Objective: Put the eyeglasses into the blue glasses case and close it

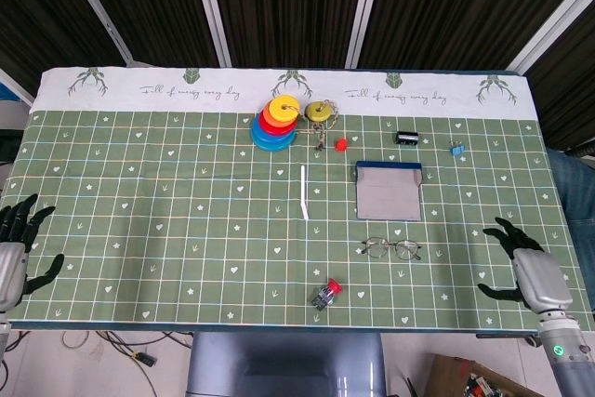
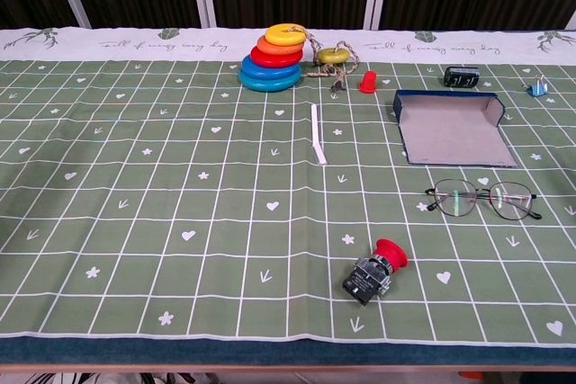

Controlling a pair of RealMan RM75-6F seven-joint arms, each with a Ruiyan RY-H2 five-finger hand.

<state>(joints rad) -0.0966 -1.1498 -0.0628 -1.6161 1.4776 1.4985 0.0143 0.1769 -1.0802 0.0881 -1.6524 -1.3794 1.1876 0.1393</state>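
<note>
Thin-framed eyeglasses [image 1: 391,248] [image 2: 482,199] lie flat on the green cloth, just in front of the blue glasses case [image 1: 389,191] [image 2: 450,128]. The case lies open, its grey inside facing up. My right hand [image 1: 523,267] hovers over the cloth's front right corner, fingers spread, holding nothing, well to the right of the glasses. My left hand [image 1: 17,248] hangs at the table's front left edge, fingers apart and empty. Neither hand shows in the chest view.
A stack of coloured rings [image 1: 275,122] and a yellow disc on a cord [image 1: 320,112] stand at the back centre. A white stick [image 1: 303,191], a red-capped push button [image 1: 326,294], a small red piece [image 1: 340,144], a black clip [image 1: 406,137] and a blue clip [image 1: 456,149] lie around.
</note>
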